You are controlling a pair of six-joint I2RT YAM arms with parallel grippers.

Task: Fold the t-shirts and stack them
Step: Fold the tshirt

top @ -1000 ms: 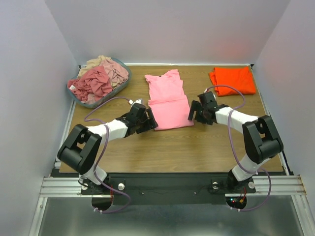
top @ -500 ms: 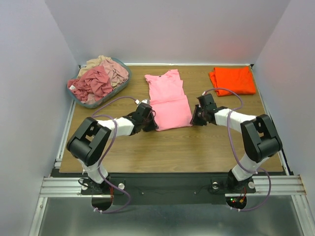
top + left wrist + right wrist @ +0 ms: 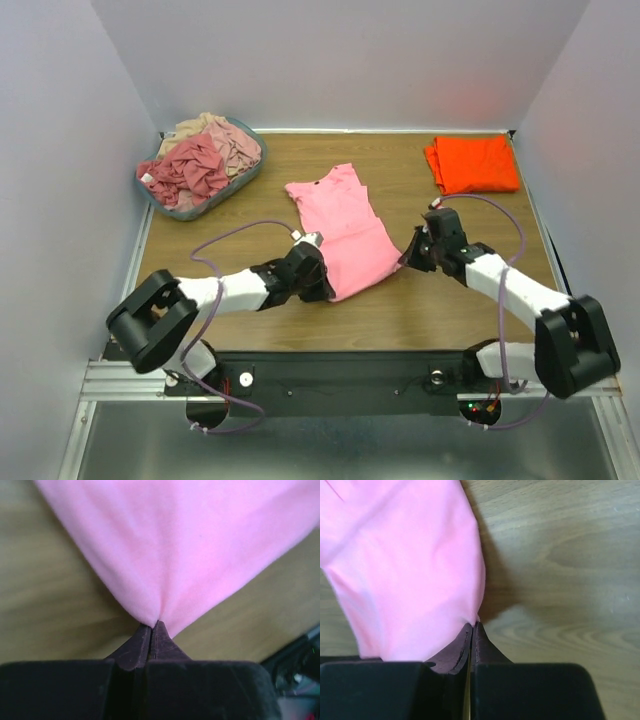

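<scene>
**As it stands now: a two-corner hold**

Where the left gripper (image 3: pixel 152 630) meets the near left corner of the light pink t-shirt (image 3: pixel 345 225), its fingers are pressed tight on a pinch of cloth. The right gripper (image 3: pixel 472 630) is likewise clenched on the near right corner. The shirt lies skewed on the wooden table (image 3: pixel 430 315) (collar toward the far left), spanning the gap between both arms. Farther back, right side: bright orange t-shirt (image 3: pixel 472 163), folded flat. Far left corner: grey-blue basket (image 3: pixel 186 211) holding crumpled dusty rose t-shirts (image 3: pixel 190 172) and beige t-shirts (image 3: pixel 205 128).
</scene>
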